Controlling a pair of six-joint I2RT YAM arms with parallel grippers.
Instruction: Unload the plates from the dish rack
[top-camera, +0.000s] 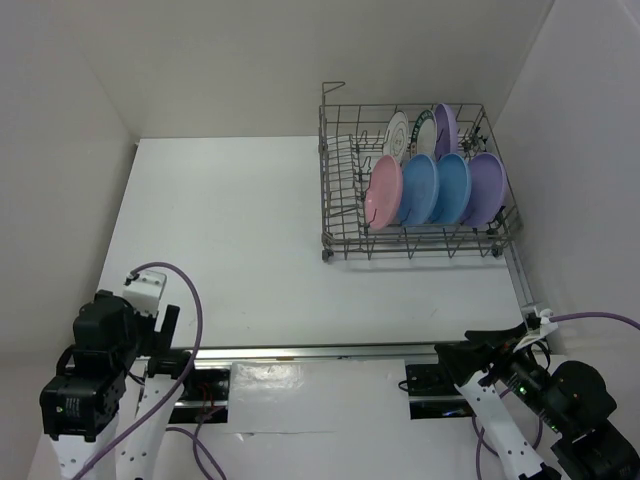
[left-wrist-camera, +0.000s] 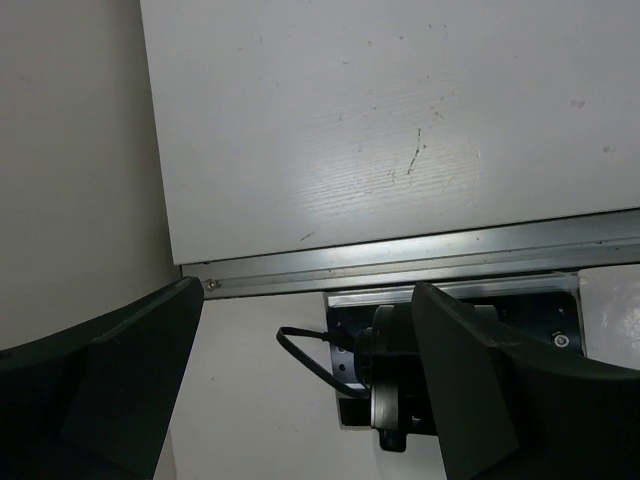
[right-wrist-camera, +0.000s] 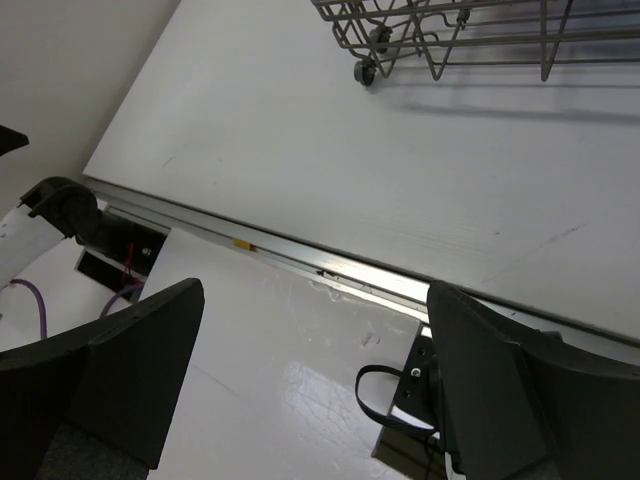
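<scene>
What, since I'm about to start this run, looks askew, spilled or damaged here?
Nothing serious. The plates stand upright in the rack, none fallen, and no chips show. The only oddity is a faint dark scratch on the table, seen in the left wrist view near the front edge.

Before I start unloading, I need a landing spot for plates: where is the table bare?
The table is bare from the left wall to the dish rack, and in the strip between the rack's front and the metal rail. It is crowded only far right, where the rack of plates sits near the right wall.
</scene>
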